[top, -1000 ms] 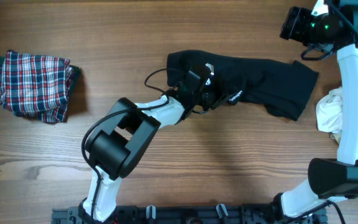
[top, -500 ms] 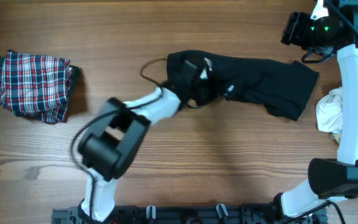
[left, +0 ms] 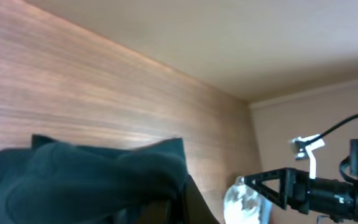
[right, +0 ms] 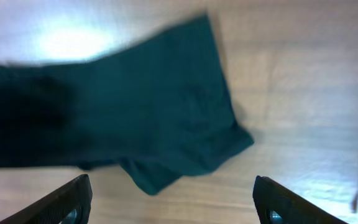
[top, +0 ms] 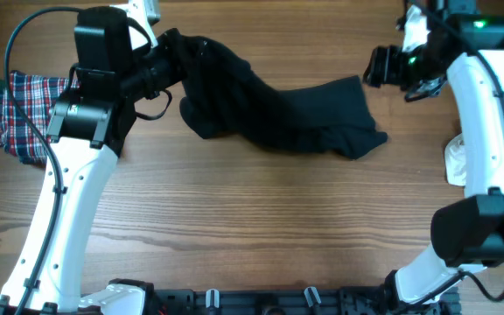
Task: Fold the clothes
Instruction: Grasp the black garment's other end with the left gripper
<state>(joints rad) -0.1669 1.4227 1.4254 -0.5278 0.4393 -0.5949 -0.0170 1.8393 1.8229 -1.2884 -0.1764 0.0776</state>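
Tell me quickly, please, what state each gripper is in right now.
Left gripper: shut on the black shirt.
Right gripper: open, holding nothing.

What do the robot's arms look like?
Both the left arm and right arm have smooth white tubes joined by chunky black joints. Thin black cables loop off them, a green light glows, and the right gripper's fingers are black.
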